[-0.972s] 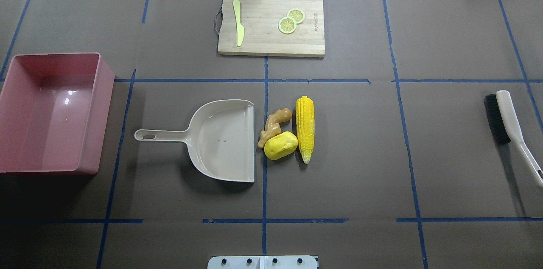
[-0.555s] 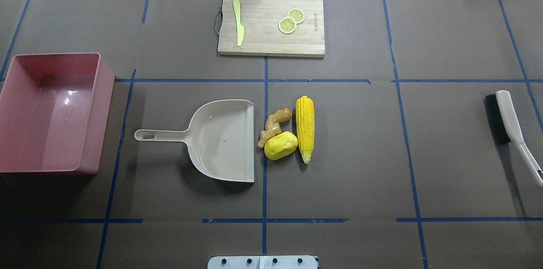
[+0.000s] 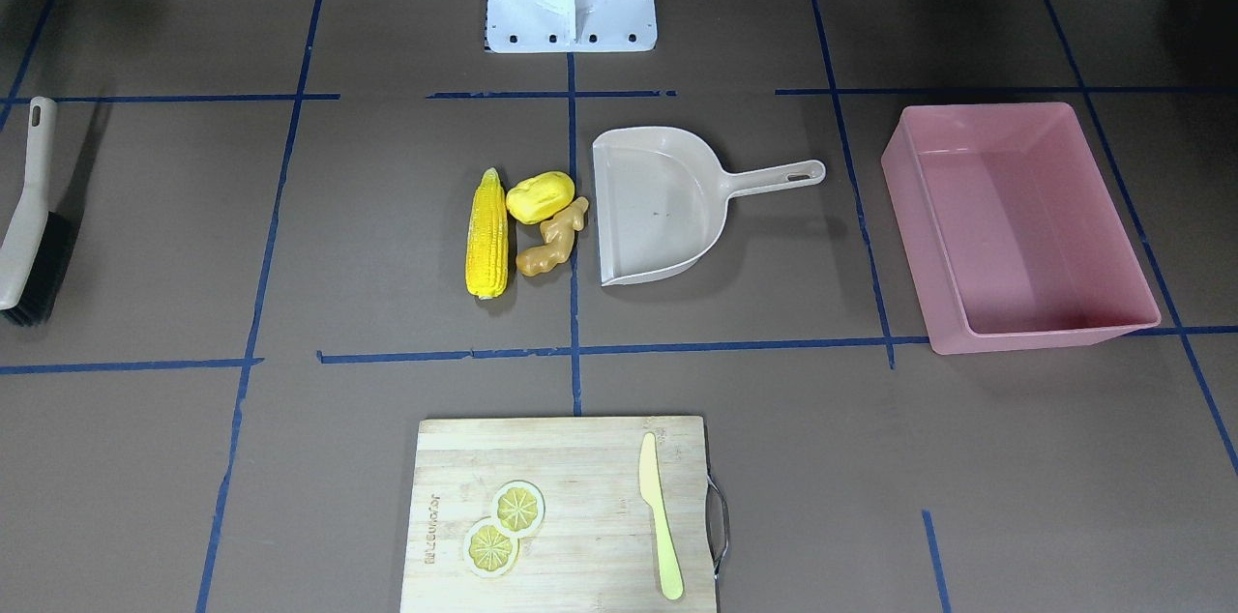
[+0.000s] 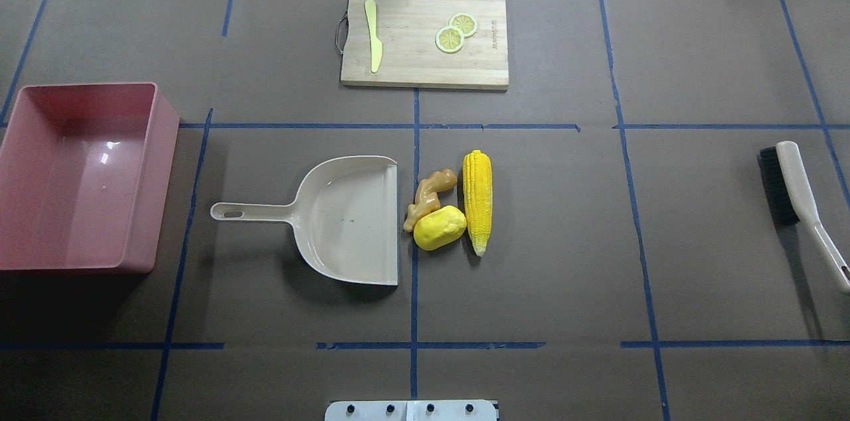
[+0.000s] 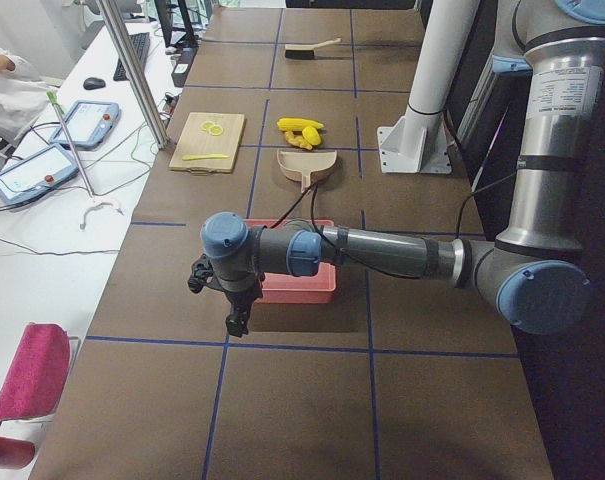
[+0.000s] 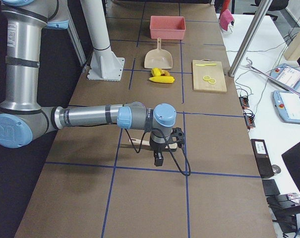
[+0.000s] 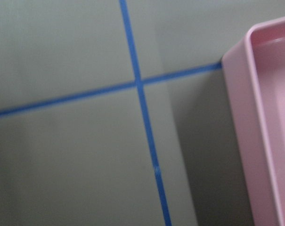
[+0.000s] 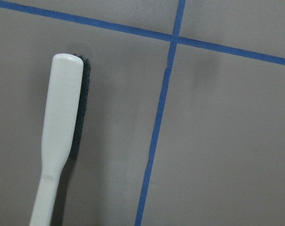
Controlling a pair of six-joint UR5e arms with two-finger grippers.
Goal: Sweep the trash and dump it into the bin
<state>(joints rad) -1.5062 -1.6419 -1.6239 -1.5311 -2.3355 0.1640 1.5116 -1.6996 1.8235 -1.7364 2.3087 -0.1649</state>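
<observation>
The left gripper (image 5: pixel 238 318) is hanging over the table just beside the pink bin (image 4: pixel 161 195), and the right gripper (image 6: pixel 158 159) is hovering above the brush (image 4: pixel 791 185). Whether either one is parted or clenched cannot be told from these side views. The corn cob (image 4: pixel 477 200), the lumpy yellow piece (image 4: pixel 439 228) and the ginger root (image 4: pixel 428 195) are lying bunched together, touching, just beside the open lip of the dustpan (image 4: pixel 345 222) and well apart from the bin.

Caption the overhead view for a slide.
Corn, ginger and yellow piece at the dustpan mouth; bin left, brush right.
</observation>
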